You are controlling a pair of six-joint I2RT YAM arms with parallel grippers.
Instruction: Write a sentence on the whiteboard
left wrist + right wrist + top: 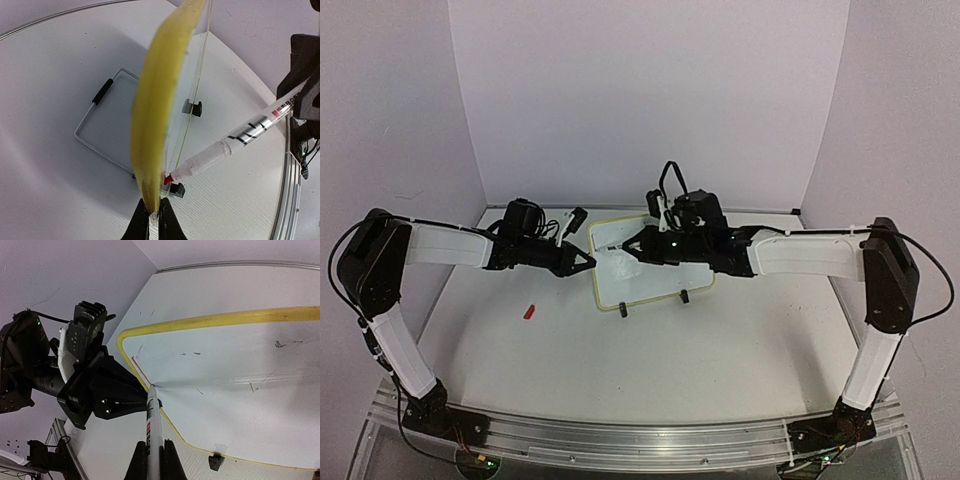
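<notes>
Far centre of table: whiteboard (650, 280) upright. left gripper (154, 212) pinches its left rim; right gripper (154, 450) clamps marker (154, 425), tip against board near that edge. Risk: hard press tips board, rim slips, stroke skids.

We see a white tabletop (720, 340) closed in by plain pale lilac walls (650, 90). A small red piece (529, 311) lies alone on its left part. A white marker (250, 131) with black bands and a red tip slants above the tabletop. A metal rail (640, 445) runs along the near edge.
</notes>
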